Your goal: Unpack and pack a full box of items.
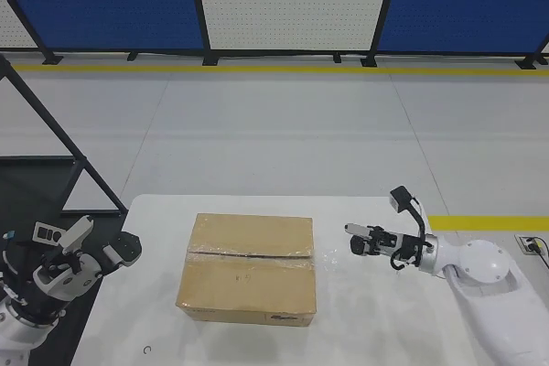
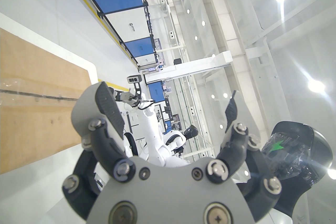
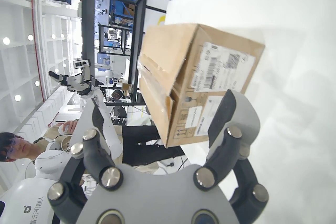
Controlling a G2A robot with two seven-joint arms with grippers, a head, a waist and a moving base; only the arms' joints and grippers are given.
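Observation:
A closed brown cardboard box (image 1: 247,270), its top seam taped, sits in the middle of the white table (image 1: 375,311). In the top view my left gripper (image 1: 128,245) hovers at the table's left edge, a short way from the box's left side. Its own view shows the left gripper (image 2: 170,107) open and empty, with the box top (image 2: 34,93) beside it. My right gripper (image 1: 351,236) is off the box's right side, near its far corner. It too is open and empty (image 3: 165,117), facing the labelled end of the box (image 3: 199,78).
A black metal frame (image 1: 64,146) stands on the floor off the table's far left corner. A small ring (image 1: 147,349) lies on the table near the front left. Blue and white partition panels (image 1: 293,23) line the back of the room.

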